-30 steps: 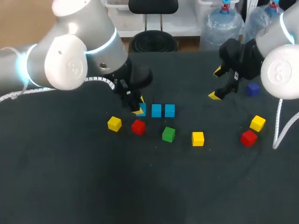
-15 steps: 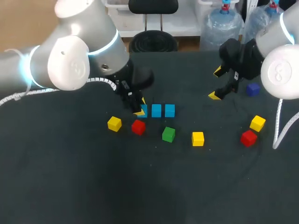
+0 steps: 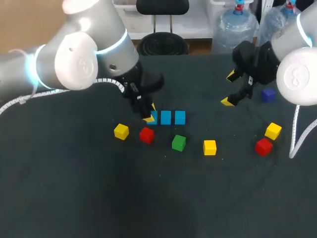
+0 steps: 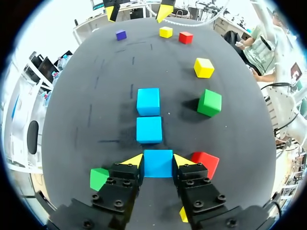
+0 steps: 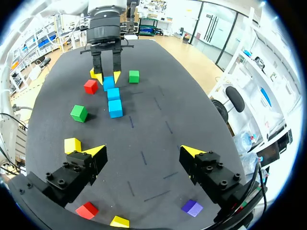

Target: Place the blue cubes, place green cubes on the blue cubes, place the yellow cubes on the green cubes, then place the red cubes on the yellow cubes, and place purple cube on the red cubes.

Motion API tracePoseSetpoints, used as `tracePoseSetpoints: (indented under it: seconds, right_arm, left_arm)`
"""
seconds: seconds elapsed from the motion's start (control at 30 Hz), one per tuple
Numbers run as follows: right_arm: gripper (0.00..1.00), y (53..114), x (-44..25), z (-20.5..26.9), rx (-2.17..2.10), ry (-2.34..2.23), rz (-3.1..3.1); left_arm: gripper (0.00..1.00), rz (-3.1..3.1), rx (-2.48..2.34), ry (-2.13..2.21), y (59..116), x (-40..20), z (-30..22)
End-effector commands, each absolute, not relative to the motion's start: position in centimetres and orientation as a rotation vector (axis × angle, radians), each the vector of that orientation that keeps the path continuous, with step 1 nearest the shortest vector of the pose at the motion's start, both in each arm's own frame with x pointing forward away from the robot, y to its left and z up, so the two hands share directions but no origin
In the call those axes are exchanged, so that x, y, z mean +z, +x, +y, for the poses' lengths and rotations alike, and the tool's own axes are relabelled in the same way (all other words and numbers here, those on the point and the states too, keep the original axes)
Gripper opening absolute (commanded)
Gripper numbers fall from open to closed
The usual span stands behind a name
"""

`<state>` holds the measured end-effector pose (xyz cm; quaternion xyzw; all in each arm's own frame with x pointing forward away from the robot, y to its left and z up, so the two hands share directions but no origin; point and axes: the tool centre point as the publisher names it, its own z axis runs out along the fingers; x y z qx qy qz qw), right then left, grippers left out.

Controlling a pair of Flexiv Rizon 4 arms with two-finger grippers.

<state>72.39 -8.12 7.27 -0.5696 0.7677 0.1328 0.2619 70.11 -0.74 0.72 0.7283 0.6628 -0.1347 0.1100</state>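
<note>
Three blue cubes lie in a row on the black table point(image 3: 74, 198). My left gripper point(image 4: 158, 161) is shut on the nearest blue cube point(image 4: 158, 163), which rests on the table at the row's left end point(image 3: 153, 118). The other two blue cubes point(image 3: 165, 117) point(image 3: 180, 117) sit just beyond it. A green cube point(image 3: 179, 143), a red cube point(image 3: 146, 135) and a yellow cube point(image 3: 121, 131) lie in front of the row. A second green cube point(image 4: 99, 178) sits beside the left finger. My right gripper point(image 3: 230, 89) hangs open above the table's right side, with nothing between its fingers point(image 5: 143, 151).
A yellow cube point(image 3: 210, 147) lies at centre right. Another yellow cube point(image 3: 273, 131) and a red cube point(image 3: 263, 146) sit at the far right. A purple cube point(image 3: 268, 94) lies to the right of my right gripper's fingers.
My left arm has shifted slightly to the right, bringing the held blue cube closer to the other two. The right arm has not moved.
</note>
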Motion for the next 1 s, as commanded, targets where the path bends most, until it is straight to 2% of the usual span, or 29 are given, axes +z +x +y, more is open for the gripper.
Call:
tracePoseSetpoints:
  seconds: [0.03, 1.0]
  right_arm:
    - [1.00, 72.50, 7.21, -8.13, 0.364, -1.542, 2.075]
    - [1.00, 72.50, 7.21, -8.13, 0.364, -1.542, 2.075]
  left_arm:
    - [0.00, 1.953, -0.393, 2.146, 70.65, 0.53, -0.65]
    - [0.00, 1.958, -0.365, 2.117, 70.73, 0.53, -0.43]
